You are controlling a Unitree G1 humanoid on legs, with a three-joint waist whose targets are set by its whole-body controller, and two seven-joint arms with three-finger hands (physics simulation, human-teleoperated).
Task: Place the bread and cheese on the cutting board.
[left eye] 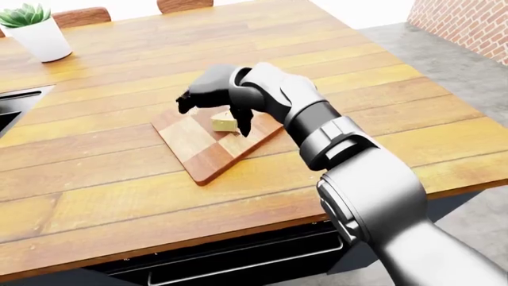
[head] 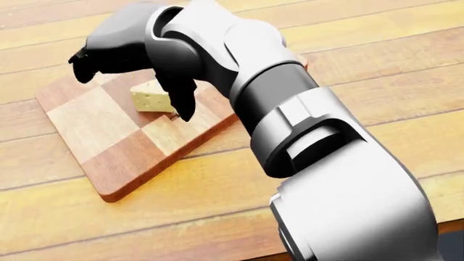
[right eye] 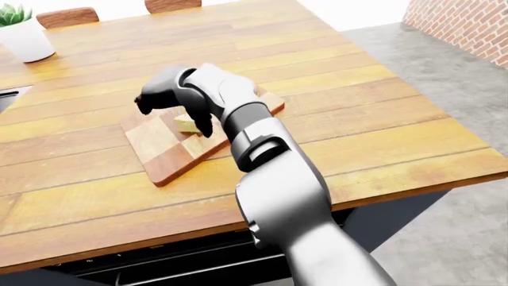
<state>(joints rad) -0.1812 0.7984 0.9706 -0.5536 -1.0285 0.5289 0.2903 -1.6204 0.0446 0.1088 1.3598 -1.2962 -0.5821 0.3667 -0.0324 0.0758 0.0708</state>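
Note:
A pale wedge of cheese with small holes lies on the checkered wooden cutting board. My right hand hovers just over the cheese, open, with one dark finger hanging down beside the wedge and the others spread to the left. The right forearm crosses the board's right part, and the right corner shows past it. In the left-eye view the same hand stands above the cheese near the board's top end. No bread shows in any view. My left hand is out of view.
The board rests on a long wooden table. A potted succulent stands at the table's top left, and a dark sink edge shows at the left. Chair backs line the top edge. A brick wall rises at the top right.

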